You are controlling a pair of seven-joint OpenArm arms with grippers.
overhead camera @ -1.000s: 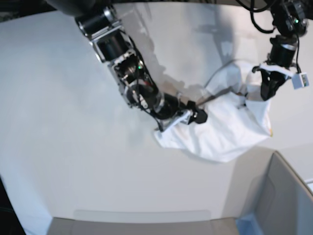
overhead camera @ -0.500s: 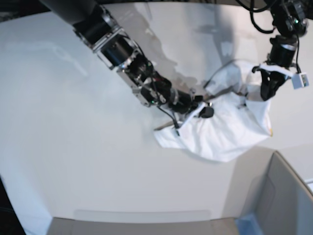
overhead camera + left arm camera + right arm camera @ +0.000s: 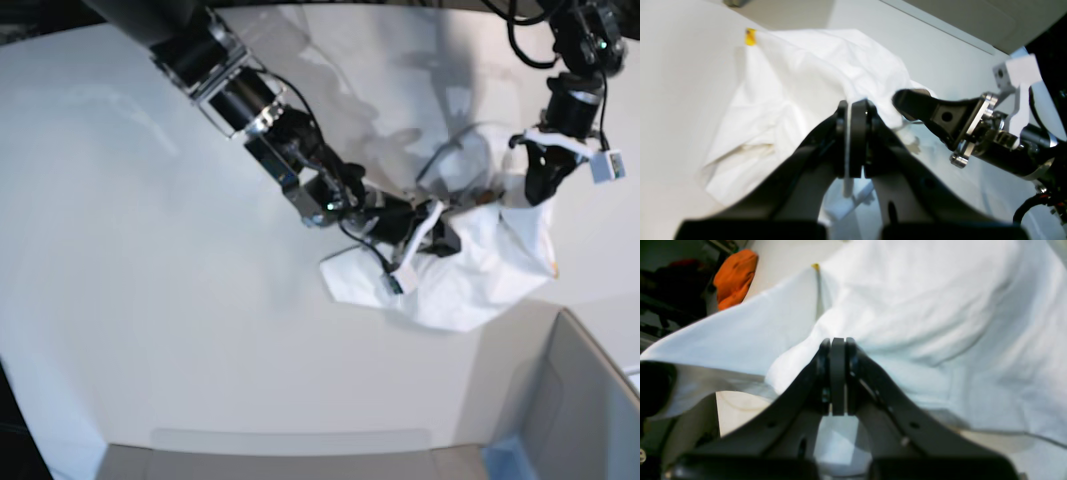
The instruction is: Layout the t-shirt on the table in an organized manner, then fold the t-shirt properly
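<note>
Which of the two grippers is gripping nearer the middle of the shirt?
The right gripper, shut on the crumpled white cloth t-shirt near its middle. The left gripper pinches the shirt's far edge, close to the white table's rim.

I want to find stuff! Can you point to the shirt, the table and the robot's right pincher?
shirt (image 3: 480, 275), base view, on its bunched white cloth.
table (image 3: 150, 260), base view, on a bare white patch.
right gripper (image 3: 837, 350), right wrist view, between its shut fingertips, pinching the shirt.

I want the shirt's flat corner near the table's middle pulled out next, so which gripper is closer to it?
Right. The right gripper is closed in the shirt's bunched middle, next to that corner. The left gripper pinches the shirt's opposite side, farther away.
</note>
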